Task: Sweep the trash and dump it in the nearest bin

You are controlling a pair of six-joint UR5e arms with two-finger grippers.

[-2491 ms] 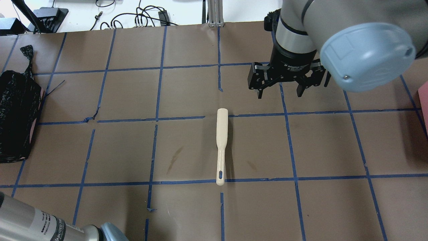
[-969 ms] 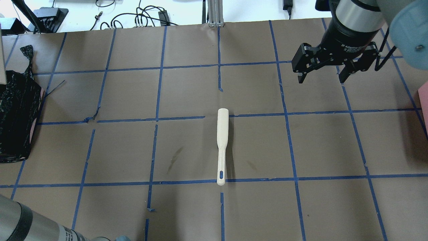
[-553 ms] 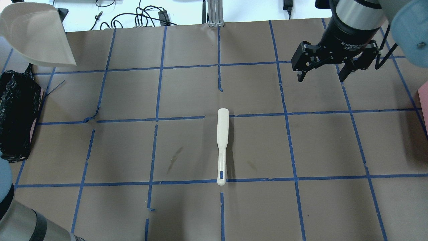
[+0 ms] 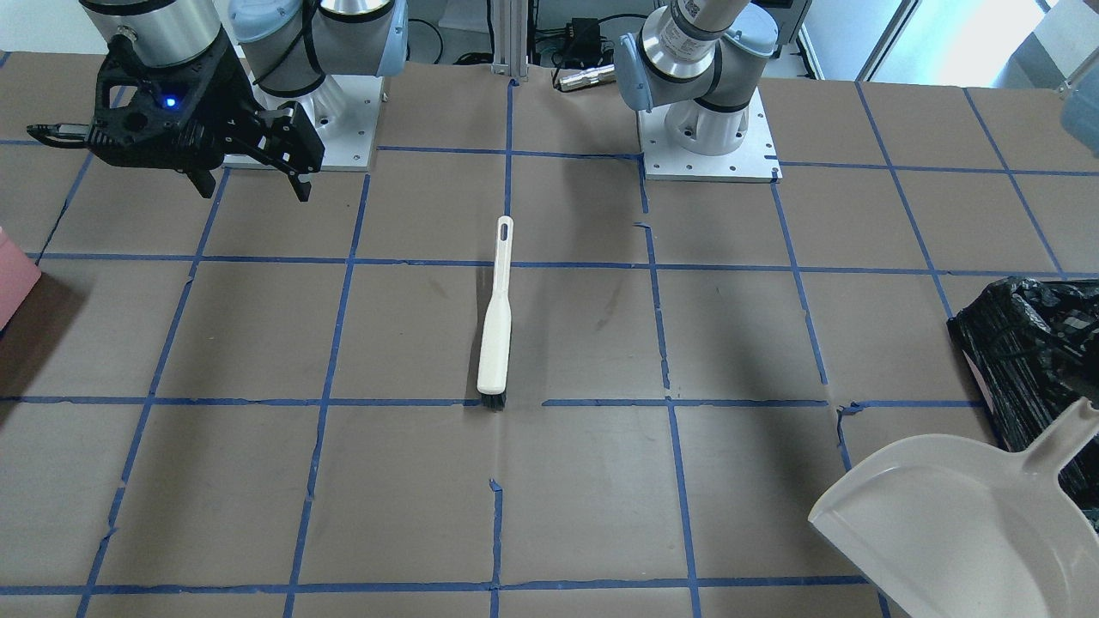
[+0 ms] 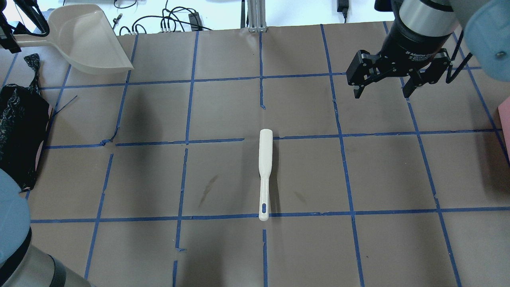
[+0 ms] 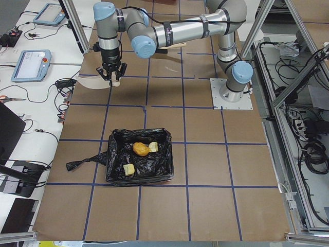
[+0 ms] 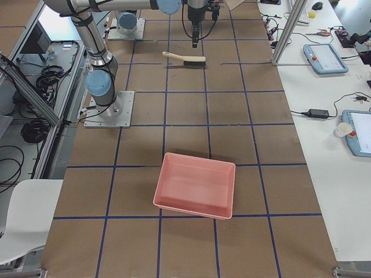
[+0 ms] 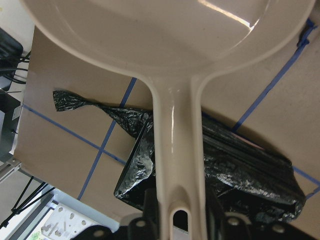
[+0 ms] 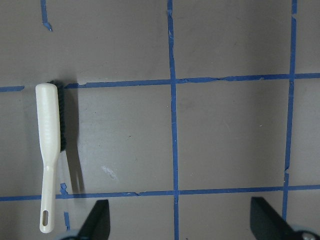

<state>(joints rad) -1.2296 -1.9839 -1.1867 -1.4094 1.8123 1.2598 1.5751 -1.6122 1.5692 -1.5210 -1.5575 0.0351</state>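
Lying in bin [image 6: 111, 160], trash [image 6: 140, 149], side-view only; left pincer [image 8: 176, 205] gripping dustpan [image 8: 170, 40], right pincer [image 5: 380, 93] wide.

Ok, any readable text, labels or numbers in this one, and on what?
"2F Adaptive": white print on the black body of the right gripper, overhead view; the rest blurs out.
Screen of the teach pendant: too small to read.
On the brush, dustpan and bin: no print visible.

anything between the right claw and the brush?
Nothing. In the overhead view the stretch from the right claw to the brush is bare brown table cover crossed by blue tape lines.
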